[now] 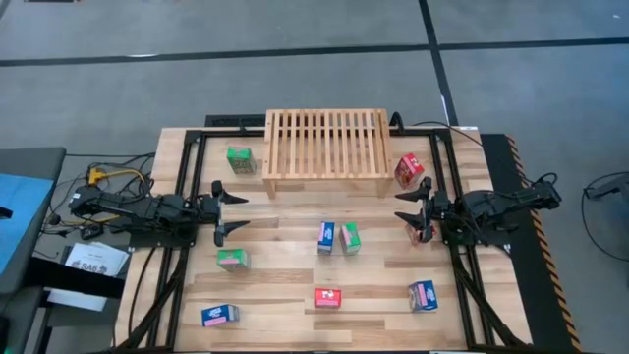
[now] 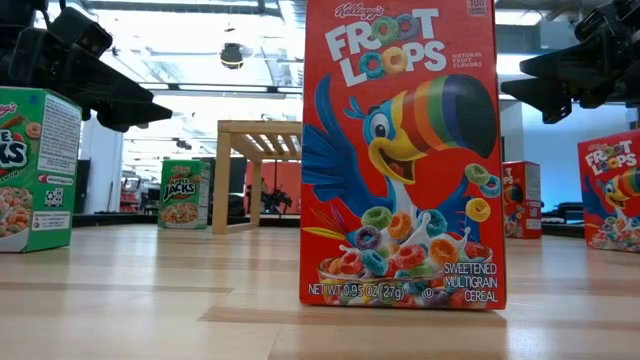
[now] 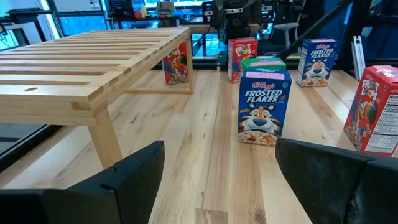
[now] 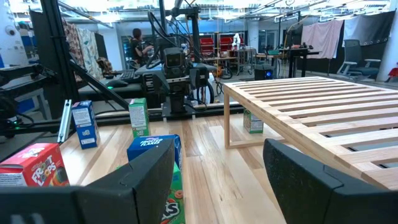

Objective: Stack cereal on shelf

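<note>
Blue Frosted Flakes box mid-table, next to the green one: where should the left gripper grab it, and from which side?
Grip the blue Frosted Flakes box across its narrow sides near the top, coming from above. It stands upright and a green box stands close beside it on the right-arm side, so a level approach risks knocking the pair. The left gripper, open, faces it.
</note>
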